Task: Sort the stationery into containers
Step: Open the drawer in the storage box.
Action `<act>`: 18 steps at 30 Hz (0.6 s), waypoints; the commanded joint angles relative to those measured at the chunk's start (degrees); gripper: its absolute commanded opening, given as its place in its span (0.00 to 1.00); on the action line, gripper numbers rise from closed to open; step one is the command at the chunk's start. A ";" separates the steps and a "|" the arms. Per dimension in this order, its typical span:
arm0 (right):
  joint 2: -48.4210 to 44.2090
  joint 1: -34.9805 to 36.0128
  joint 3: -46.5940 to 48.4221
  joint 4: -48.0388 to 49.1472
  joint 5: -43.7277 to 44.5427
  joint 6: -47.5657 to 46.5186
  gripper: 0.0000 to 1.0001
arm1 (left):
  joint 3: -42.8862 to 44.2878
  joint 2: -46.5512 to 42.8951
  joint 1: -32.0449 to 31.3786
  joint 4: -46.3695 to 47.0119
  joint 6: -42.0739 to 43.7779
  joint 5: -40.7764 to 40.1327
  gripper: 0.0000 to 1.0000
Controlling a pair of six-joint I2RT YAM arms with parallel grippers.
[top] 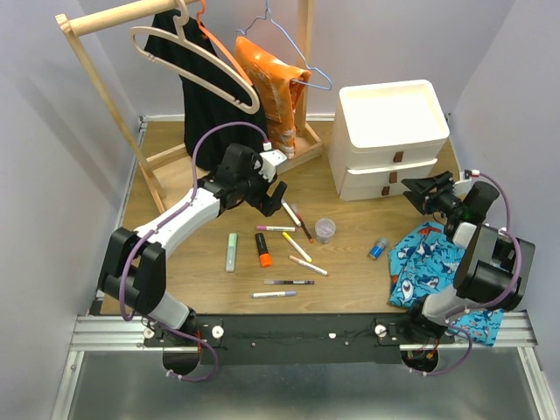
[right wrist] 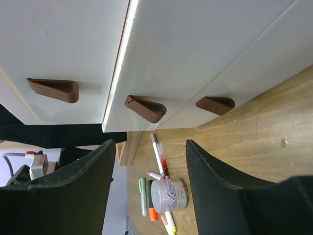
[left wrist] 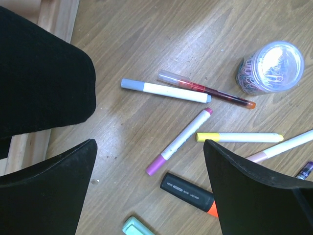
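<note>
The stationery lies scattered on the wooden table: a green highlighter (top: 231, 252), an orange highlighter (top: 262, 248), several thin pens (top: 297, 247), a clear pot (top: 325, 229) of paper clips and a small blue piece (top: 377, 248). My left gripper (top: 273, 194) hangs open above the pens. Between its fingers I see a purple-capped marker (left wrist: 178, 142) and the black-capped orange highlighter (left wrist: 188, 192). The white drawer unit (top: 389, 131) stands at the back right. My right gripper (top: 411, 191) faces its front, jaws apart and holding nothing, with the middle brown pull tab (right wrist: 145, 108) just beyond the fingertips.
A wooden clothes rack (top: 96, 87) at the back left carries a black garment (top: 206, 96), hangers and an orange bag (top: 271, 83). A blue shark-print cloth (top: 429, 262) lies by the right arm's base. The black garment (left wrist: 39, 73) hangs close beside the left gripper.
</note>
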 commanded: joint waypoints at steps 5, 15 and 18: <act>3.09 3.40 -2.98 13.54 4.27 4.96 0.61 | 1.77 1.13 -0.27 0.78 -0.41 -0.15 0.99; 6.86 4.46 -2.10 16.79 5.86 5.05 0.57 | 2.12 1.92 -0.35 0.34 0.12 -0.59 0.99; 8.18 4.81 -1.13 17.58 5.33 5.40 0.55 | 2.65 2.36 -0.44 -0.01 0.38 -0.94 0.99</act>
